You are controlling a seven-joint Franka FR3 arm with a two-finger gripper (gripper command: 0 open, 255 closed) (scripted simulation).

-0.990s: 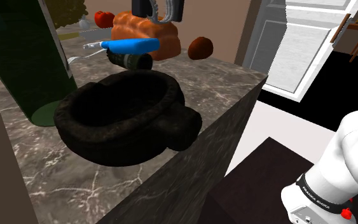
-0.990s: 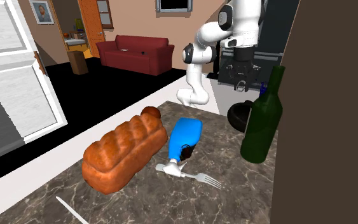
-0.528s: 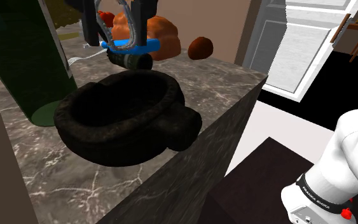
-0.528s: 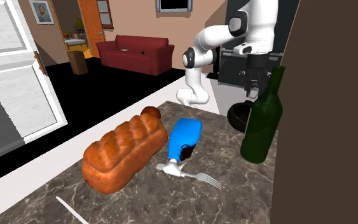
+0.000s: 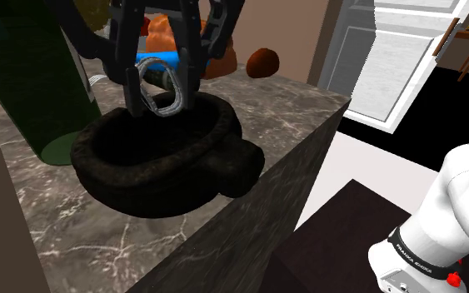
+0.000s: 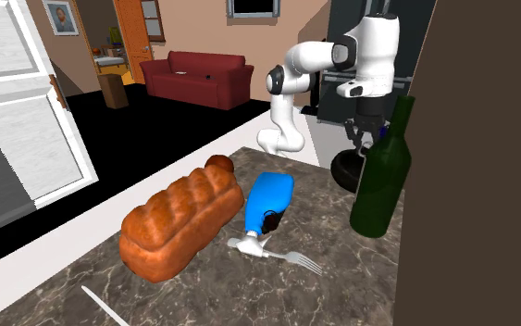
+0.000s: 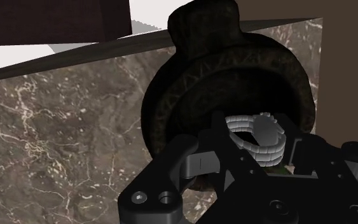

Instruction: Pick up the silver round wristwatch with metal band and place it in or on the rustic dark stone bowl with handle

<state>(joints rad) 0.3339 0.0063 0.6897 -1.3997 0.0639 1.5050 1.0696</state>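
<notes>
While the gripper [image 5: 158, 106] clamps its black fingers on the silver wristwatch [image 5: 159, 87], the watch hangs low over the hollow of the dark stone bowl [image 5: 141, 179]. That bowl sits near the marble counter's [image 5: 299, 104] edge, just beside a green bottle [image 5: 32, 75].

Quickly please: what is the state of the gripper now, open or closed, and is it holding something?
Gripper: closed on the silver wristwatch, held just over the dark bowl.
</notes>
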